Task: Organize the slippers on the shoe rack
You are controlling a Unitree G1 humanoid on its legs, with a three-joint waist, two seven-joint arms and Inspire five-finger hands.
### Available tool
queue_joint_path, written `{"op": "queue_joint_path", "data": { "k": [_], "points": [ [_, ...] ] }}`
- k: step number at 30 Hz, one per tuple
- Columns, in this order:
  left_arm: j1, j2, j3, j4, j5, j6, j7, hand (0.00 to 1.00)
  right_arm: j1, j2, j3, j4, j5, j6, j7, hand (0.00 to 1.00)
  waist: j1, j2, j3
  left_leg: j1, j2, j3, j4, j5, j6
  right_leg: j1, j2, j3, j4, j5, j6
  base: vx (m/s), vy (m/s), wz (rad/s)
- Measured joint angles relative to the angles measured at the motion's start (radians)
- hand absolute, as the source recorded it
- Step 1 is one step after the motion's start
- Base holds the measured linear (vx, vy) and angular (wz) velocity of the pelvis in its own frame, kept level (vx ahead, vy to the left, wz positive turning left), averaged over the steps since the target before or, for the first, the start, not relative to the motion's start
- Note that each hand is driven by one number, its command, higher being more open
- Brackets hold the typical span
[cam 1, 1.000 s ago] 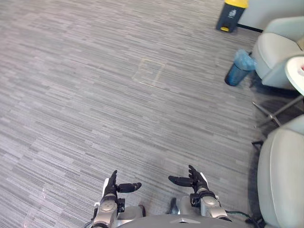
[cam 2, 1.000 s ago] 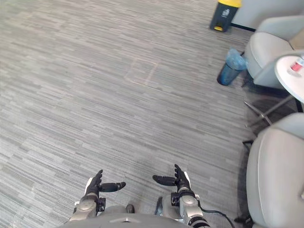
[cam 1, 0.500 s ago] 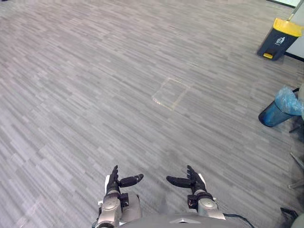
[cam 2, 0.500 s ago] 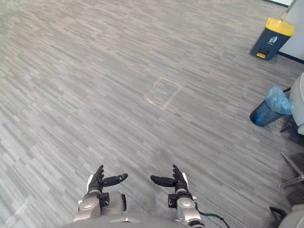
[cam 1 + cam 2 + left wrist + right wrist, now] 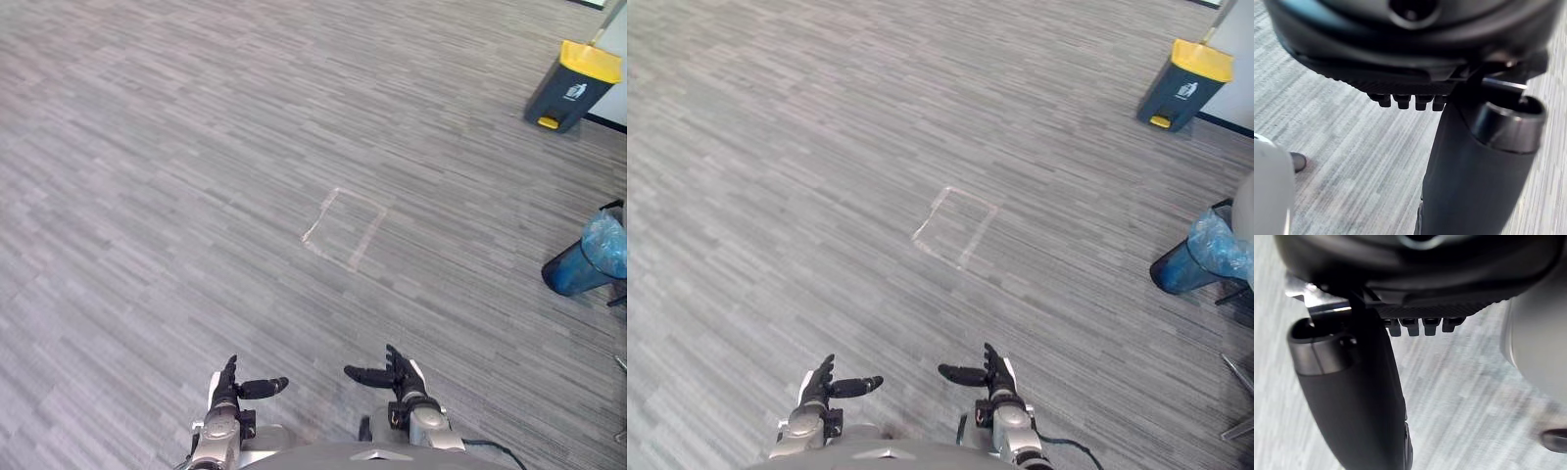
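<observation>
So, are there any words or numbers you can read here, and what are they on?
No words or numbers can be read.
Dark bin with the yellow lid: a small white sign on its side, too small to read.
Blue bin: no writing to be seen.
Taped square: just a tape outline, no writing.
</observation>
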Motion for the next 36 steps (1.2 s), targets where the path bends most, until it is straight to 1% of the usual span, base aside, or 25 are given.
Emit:
{"op": "queue_joint_path", "data": {
  "k": [1,2,3,4,5,7,9,10,11,13,14,16,17,18,19,20,22,24,25,27,28,29,32,33,36],
  "points": [
    [0.001,0.000,0.000,0.000,0.002,0.000,0.000,1.00,0.000,0.001,0.004,-0.005,-0.004,-0.002,0.000,1.00,-0.003,-0.011,-0.002,0.015,0.000,0.000,-0.003,-0.001,-0.002,-0.022,-0.001,-0.008,-0.093,0.018,0.019,0.63,-0.218,0.26],
    [0.007,-0.002,0.002,0.010,0.010,0.000,-0.003,1.00,0.004,-0.004,0.016,-0.007,-0.012,-0.007,0.001,1.00,-0.018,-0.037,-0.011,0.069,-0.003,-0.008,-0.014,-0.027,-0.046,-0.027,0.005,-0.027,-0.317,0.198,-0.040,0.55,-0.187,0.18],
    [0.002,-0.016,0.000,0.028,0.014,0.003,-0.004,1.00,-0.007,-0.012,0.016,0.004,-0.016,-0.006,0.001,1.00,-0.017,-0.009,-0.012,0.087,0.024,-0.017,-0.017,-0.033,-0.056,-0.001,0.032,-0.042,-0.324,0.192,-0.031,0.80,-0.241,0.05],
    [-0.006,-0.024,-0.003,0.036,0.016,0.000,-0.017,1.00,-0.031,-0.008,0.011,0.024,-0.016,0.003,-0.002,1.00,-0.005,-0.020,-0.012,0.091,-0.010,-0.073,-0.053,-0.030,-0.054,0.002,0.032,-0.025,-0.304,0.173,-0.053,0.55,-0.137,-0.19],
    [-0.014,-0.036,-0.012,0.034,0.017,-0.001,-0.024,1.00,-0.048,-0.009,-0.008,0.042,-0.016,0.009,-0.004,1.00,-0.007,-0.025,-0.008,0.100,-0.060,-0.111,-0.104,0.045,-0.056,0.002,0.021,-0.027,-0.258,0.157,-0.070,0.46,-0.103,-0.18],
    [-0.015,-0.062,-0.014,0.030,0.020,-0.002,-0.027,1.00,-0.010,-0.011,-0.033,0.028,-0.017,0.012,-0.006,1.00,-0.014,-0.025,-0.022,0.108,-0.066,-0.086,-0.020,0.115,-0.065,-0.010,0.002,-0.068,-0.166,0.094,-0.102,0.40,-0.142,0.03],
    [0.005,-0.091,0.030,-0.007,0.027,-0.003,-0.026,1.00,0.027,-0.003,-0.025,-0.016,-0.016,0.028,-0.003,1.00,-0.013,0.002,-0.046,-0.039,-0.024,-0.121,0.380,0.145,-0.156,0.123,0.060,-0.101,-0.363,0.069,-0.093,0.46,-0.201,-0.06],
    [0.009,-0.115,0.056,-0.018,0.028,-0.003,-0.027,1.00,0.036,-0.008,-0.024,-0.038,-0.016,0.028,-0.004,1.00,-0.007,0.037,-0.049,-0.161,0.017,-0.153,0.639,0.226,-0.271,0.176,0.106,-0.092,-0.415,0.068,-0.094,0.46,-0.098,-0.35],
    [0.009,-0.126,0.070,-0.036,0.027,0.000,-0.025,1.00,0.035,-0.005,-0.022,-0.041,-0.016,0.030,-0.005,1.00,0.000,0.057,-0.046,-0.254,0.059,-0.159,0.833,0.221,-0.283,0.228,0.141,-0.075,-0.451,0.067,-0.096,0.58,-0.091,-0.46],
    [0.007,-0.118,0.089,-0.064,0.028,-0.001,-0.022,1.00,0.034,0.017,0.000,-0.028,-0.016,0.040,-0.005,1.00,0.014,0.039,-0.038,-0.359,0.095,-0.126,0.954,0.166,-0.260,0.332,0.158,-0.034,-0.510,0.063,-0.101,0.50,-0.053,-0.66],
    [0.008,-0.108,0.091,-0.088,0.028,-0.002,-0.019,1.00,0.041,0.034,0.017,-0.029,-0.015,0.044,-0.005,1.00,0.026,0.012,-0.044,-0.421,0.108,-0.081,0.897,0.111,-0.195,0.402,0.153,0.010,-0.565,0.064,-0.100,0.40,-0.034,-0.81],
    [0.005,-0.108,0.097,-0.097,0.033,-0.002,-0.019,1.00,0.035,0.045,0.016,-0.030,-0.015,0.044,-0.005,1.00,0.032,0.005,-0.044,-0.468,0.107,-0.054,0.767,0.060,-0.147,0.455,0.149,0.054,-0.607,0.070,-0.077,0.49,0.033,-0.85],
    [-0.004,-0.110,0.099,-0.101,0.035,-0.003,-0.019,1.00,0.022,0.046,0.011,-0.029,-0.015,0.046,-0.008,1.00,0.045,-0.002,-0.037,-0.495,0.070,-0.069,0.558,0.034,-0.132,0.489,0.126,0.110,-0.616,0.059,-0.049,0.58,0.158,-0.92],
    [-0.008,-0.111,0.098,-0.101,0.035,-0.004,-0.018,1.00,0.018,0.046,0.010,-0.029,-0.015,0.046,-0.009,1.00,0.049,-0.005,-0.035,-0.504,0.048,-0.088,0.482,0.037,-0.133,0.500,0.115,0.126,-0.616,0.052,-0.037,0.49,0.189,-1.18],
    [-0.005,-0.111,0.084,-0.096,0.034,-0.012,-0.015,1.00,0.018,0.040,-0.004,-0.027,-0.015,0.043,-0.017,1.00,0.049,0.002,-0.040,-0.495,-0.015,-0.174,0.217,0.121,-0.135,0.525,0.098,0.167,-0.614,0.032,0.000,0.49,0.242,-0.86],
    [-0.002,-0.110,0.074,-0.092,0.034,-0.015,-0.014,1.00,0.021,0.028,-0.005,-0.021,-0.016,0.042,-0.018,1.00,0.050,0.014,-0.046,-0.491,-0.030,-0.201,0.178,0.247,-0.132,0.537,0.102,0.186,-0.611,0.022,0.016,0.53,0.231,-0.73],
    [-0.018,-0.073,0.041,-0.065,0.035,-0.020,-0.012,1.00,0.023,0.039,-0.007,0.018,-0.017,0.045,-0.017,1.00,0.036,-0.039,-0.064,-0.459,-0.066,-0.183,0.167,0.208,-0.100,0.546,0.042,0.200,-0.596,0.034,0.046,0.59,0.244,-0.10],
    [-0.018,-0.066,0.020,-0.041,0.036,-0.012,-0.013,1.00,0.041,0.040,-0.037,0.030,-0.017,0.046,-0.020,1.00,0.028,-0.049,-0.068,-0.395,-0.091,-0.139,0.167,0.130,-0.061,0.460,-0.010,0.212,-0.340,0.056,0.083,0.96,0.383,-0.65],
    [-0.004,-0.037,-0.024,0.006,0.035,-0.001,-0.007,1.00,0.001,0.013,0.000,0.068,-0.019,0.040,-0.016,1.00,0.014,0.013,-0.044,-0.077,-0.048,-0.046,0.009,0.080,-0.015,0.208,-0.072,0.020,0.079,0.009,0.019,1.14,0.320,-1.24],
    [0.010,-0.023,-0.024,0.020,0.034,0.000,-0.006,1.00,-0.028,0.019,0.032,0.087,-0.026,0.042,-0.011,1.00,0.014,0.010,-0.044,-0.034,-0.031,-0.021,-0.026,0.075,-0.025,0.108,-0.056,-0.059,-0.102,0.020,0.028,0.78,0.084,-0.61],
    [0.015,-0.010,-0.024,0.019,0.034,0.001,-0.012,1.00,-0.030,0.024,0.038,0.089,-0.028,0.041,-0.009,1.00,0.013,-0.014,-0.052,-0.022,-0.050,-0.018,-0.022,0.049,-0.060,0.087,-0.043,-0.079,-0.303,0.139,0.003,0.48,-0.083,-0.11],
    [0.007,0.003,-0.018,0.032,0.033,0.001,-0.016,1.00,-0.027,0.024,0.037,0.094,-0.031,0.039,-0.008,1.00,0.013,-0.042,-0.053,-0.009,-0.068,-0.025,-0.012,0.020,-0.069,0.085,-0.053,-0.084,-0.330,0.180,-0.058,0.39,-0.075,-0.28],
    [0.004,-0.016,-0.013,0.046,0.034,0.006,-0.011,1.00,-0.041,-0.001,0.021,0.109,-0.036,0.040,-0.011,1.00,0.014,-0.003,-0.044,-0.022,-0.052,-0.036,0.020,-0.008,-0.066,0.110,-0.024,-0.068,-0.364,0.178,-0.058,0.26,-0.058,-0.35],
    [0.003,-0.024,-0.013,0.045,0.035,0.003,-0.014,1.00,-0.043,-0.008,-0.010,0.126,-0.037,0.041,-0.013,1.00,0.016,0.008,-0.050,-0.006,-0.055,-0.034,-0.032,0.048,-0.070,0.118,-0.002,-0.051,-0.387,0.175,-0.052,0.16,-0.025,-0.35],
    [0.004,-0.029,-0.009,0.045,0.039,0.003,-0.024,1.00,-0.033,-0.011,-0.027,0.126,-0.036,0.045,-0.017,1.00,0.009,0.003,-0.058,-0.052,-0.031,-0.075,0.147,0.053,-0.093,0.220,0.035,-0.045,-0.531,0.165,-0.029,0.21,-0.077,-0.23]
  ]
}}
